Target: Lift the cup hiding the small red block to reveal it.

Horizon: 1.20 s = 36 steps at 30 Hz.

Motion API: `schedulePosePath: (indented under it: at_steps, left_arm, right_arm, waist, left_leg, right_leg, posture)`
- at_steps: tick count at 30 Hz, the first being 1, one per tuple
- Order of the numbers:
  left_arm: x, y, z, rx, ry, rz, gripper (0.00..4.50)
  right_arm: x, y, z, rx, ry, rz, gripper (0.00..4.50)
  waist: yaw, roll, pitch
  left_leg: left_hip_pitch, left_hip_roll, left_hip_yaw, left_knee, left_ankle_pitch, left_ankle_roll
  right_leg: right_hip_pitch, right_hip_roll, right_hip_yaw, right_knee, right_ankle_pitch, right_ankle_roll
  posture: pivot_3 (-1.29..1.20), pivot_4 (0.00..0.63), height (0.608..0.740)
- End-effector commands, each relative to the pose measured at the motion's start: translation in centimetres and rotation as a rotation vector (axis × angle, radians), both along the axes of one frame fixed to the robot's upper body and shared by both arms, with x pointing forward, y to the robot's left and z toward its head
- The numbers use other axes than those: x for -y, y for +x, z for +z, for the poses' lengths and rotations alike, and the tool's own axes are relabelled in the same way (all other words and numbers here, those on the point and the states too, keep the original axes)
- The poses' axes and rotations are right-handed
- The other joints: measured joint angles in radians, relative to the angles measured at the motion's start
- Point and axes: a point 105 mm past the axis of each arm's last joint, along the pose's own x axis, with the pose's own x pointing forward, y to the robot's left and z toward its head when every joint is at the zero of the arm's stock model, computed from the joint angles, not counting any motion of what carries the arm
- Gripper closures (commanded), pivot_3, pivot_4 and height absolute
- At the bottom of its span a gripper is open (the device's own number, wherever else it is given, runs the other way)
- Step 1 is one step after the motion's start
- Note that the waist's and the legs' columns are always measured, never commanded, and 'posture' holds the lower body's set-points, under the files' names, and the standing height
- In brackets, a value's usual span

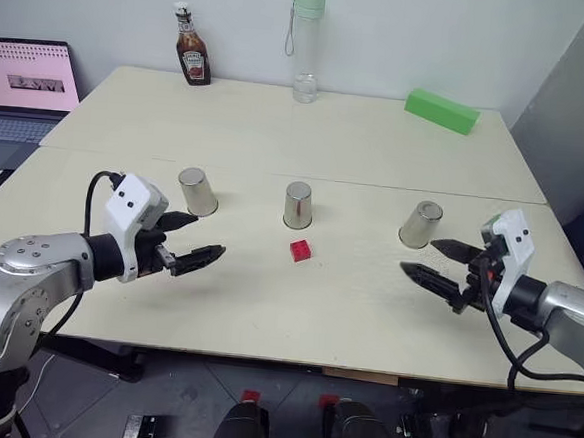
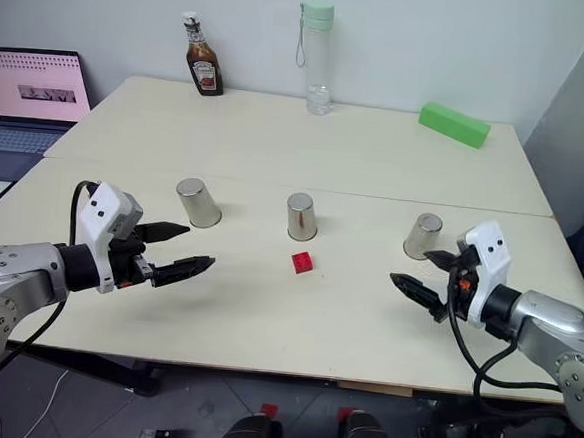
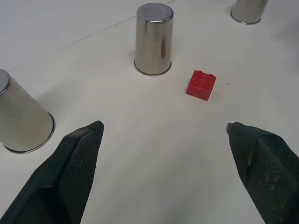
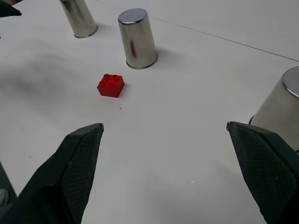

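Three shiny silver cups stand upside down in a row on the table: a left one point(image 1: 198, 191), a middle one point(image 1: 298, 204) and a right one point(image 1: 421, 224). The small red block point(image 1: 300, 250) lies uncovered on the tabletop just in front of the middle cup, under none of them. My left gripper point(image 1: 204, 237) hovers open in front of the left cup, pointing toward the block, with nothing between its fingers. My right gripper point(image 1: 419, 256) hovers open just in front of the right cup, also holding nothing.
At the table's back edge stand a ketchup bottle point(image 1: 192, 58) and a clear water bottle with a green cap point(image 1: 306, 48). A long green block point(image 1: 441, 110) lies at the back right. A laptop point(image 1: 26, 85) sits on a side desk at left.
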Motion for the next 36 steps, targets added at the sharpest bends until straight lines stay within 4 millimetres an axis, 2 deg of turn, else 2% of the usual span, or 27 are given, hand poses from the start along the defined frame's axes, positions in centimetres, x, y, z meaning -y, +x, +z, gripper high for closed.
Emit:
schedulePosePath:
  at_steps: [1,36]
  left_arm:
    - [-0.15,0.22,1.81,0.074,0.015,0.002,0.04]
    - [-0.08,-0.19,1.44,0.041,0.039,-0.023,0.04]
  right_arm:
    - [-0.38,-0.17,1.12,0.047,0.004,0.02,0.0]
    - [-0.31,0.12,1.01,0.045,0.009,0.017,0.0]
  waist:
    - [0.0,0.0,0.0]
    - [0.0,0.0,0.0]
  left_leg:
    - [0.0,0.0,0.0,0.0,0.0,0.0]
    - [0.0,0.0,0.0,0.0,0.0,0.0]
  right_leg:
    - [0.0,0.0,0.0,0.0,0.0,0.0]
    - [0.0,0.0,0.0,0.0,0.0,0.0]
  posture:
    - [0.0,0.15,0.74]
    - [0.0,0.15,0.74]
